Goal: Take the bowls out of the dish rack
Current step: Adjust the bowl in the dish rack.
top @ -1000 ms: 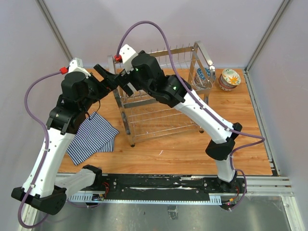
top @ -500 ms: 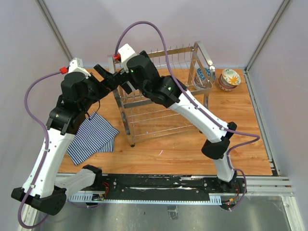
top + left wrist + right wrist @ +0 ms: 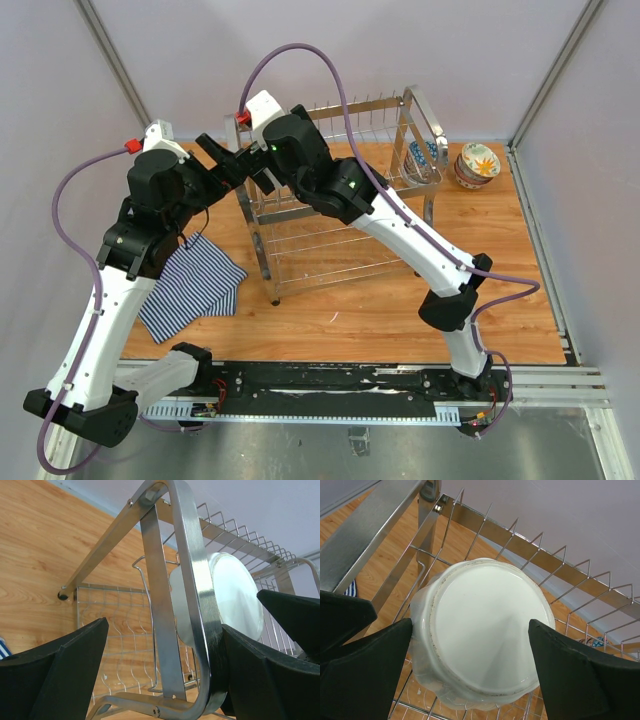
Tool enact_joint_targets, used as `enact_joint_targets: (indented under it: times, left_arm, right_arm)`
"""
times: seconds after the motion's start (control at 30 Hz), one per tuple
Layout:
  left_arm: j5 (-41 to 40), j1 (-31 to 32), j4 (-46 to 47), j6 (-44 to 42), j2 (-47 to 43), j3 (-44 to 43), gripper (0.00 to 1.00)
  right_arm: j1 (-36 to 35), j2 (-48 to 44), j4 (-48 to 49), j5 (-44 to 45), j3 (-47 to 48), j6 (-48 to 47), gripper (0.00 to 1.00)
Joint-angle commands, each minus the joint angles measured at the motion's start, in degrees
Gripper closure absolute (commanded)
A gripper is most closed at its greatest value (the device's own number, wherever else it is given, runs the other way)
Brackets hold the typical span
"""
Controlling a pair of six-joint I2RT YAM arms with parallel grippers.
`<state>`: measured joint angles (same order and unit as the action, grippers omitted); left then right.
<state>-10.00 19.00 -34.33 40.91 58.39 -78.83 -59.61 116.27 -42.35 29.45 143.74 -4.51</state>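
Overhead: left tool [image 3: 222, 158] and right tool [image 3: 264, 183] sit at the left end of the two-tier chrome wire dish rack [image 3: 335, 235].

Left wrist: the left tool's jaws, apart, straddle the rack's loop handle [image 3: 192, 580].

Right wrist: the right tool's jaws, apart, flank the large white scalloped ceramic bowl [image 3: 487, 627] in the upper tier. It is best to centre on the bowl, close gently and lift straight.

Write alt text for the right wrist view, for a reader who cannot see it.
A large white bowl, its underside facing the camera, stands on edge in the dish rack. The open right gripper flanks it above a wooden table.

No legible text, label, brand, number or sign anywhere.
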Motion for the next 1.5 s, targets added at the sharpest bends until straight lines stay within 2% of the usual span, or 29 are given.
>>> enact_joint_targets:
  times: [0.0,0.87,1.03,1.3,1.47]
  left_arm:
    - [-2.5,0.2,-6.5,-2.0,0.0,2.0,0.06]
    - [-3.5,0.2,-7.6,-1.9,0.6,1.5,0.06]
    - [-3.2,0.2,-6.8,-1.7,0.6,1.4,0.05]
    - [2.5,0.2,4.9,-1.7,-2.8,4.0,0.02]
    - [4.9,0.2,11.7,-1.3,-4.3,4.0,0.02]
  right_arm:
    - [1.2,-2.2,-2.2,7.7,0.8,-2.0,0.01]
    - [1.6,-4.9,-2.3,9.5,2.0,-4.0,0.01]
    - [1.7,-5.7,-1.3,7.6,1.5,-4.1,0.01]
    - [1.9,-9.1,4.5,1.9,-4.1,-4.3,0.01]
    - [2.8,-8.6,4.4,-0.1,-3.4,-4.1,0.01]
